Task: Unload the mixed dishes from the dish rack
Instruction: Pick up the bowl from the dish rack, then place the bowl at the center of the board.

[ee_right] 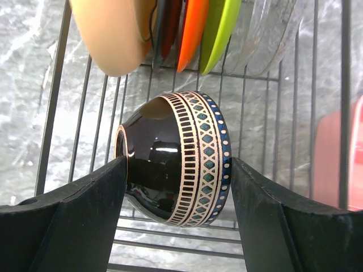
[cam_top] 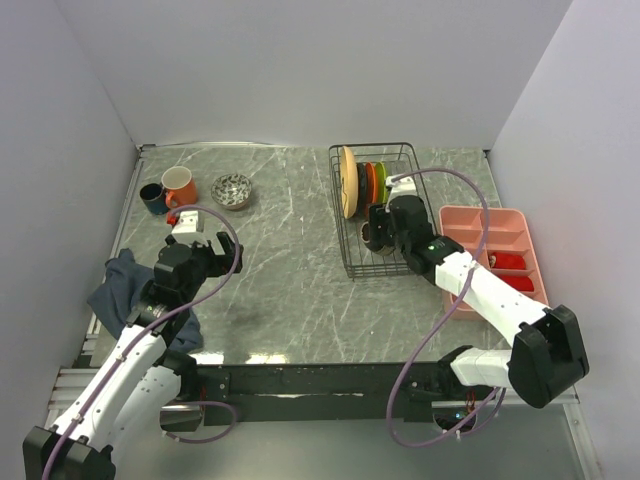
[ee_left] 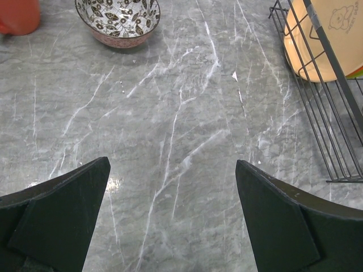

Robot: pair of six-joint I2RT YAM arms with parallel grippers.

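Note:
The black wire dish rack (cam_top: 352, 262) stands right of centre. A tan plate (cam_top: 347, 182), an orange-red plate (cam_top: 369, 182) and a green plate (cam_top: 381, 180) stand upright in it. My right gripper (cam_top: 375, 235) is inside the rack, shut on a dark patterned bowl (ee_right: 170, 170) that lies on its side between the fingers (ee_right: 85, 215). An orange mug (cam_top: 180, 185), a dark-blue cup (cam_top: 153, 197) and a speckled bowl (cam_top: 232, 190) sit on the table at the far left. My left gripper (cam_top: 196, 222) is open and empty just in front of them.
A pink divided tray (cam_top: 487, 225) with red items (cam_top: 510, 262) lies right of the rack. A blue-grey cloth (cam_top: 125, 285) lies at the table's left edge beside the left arm. White walls close in the table on three sides.

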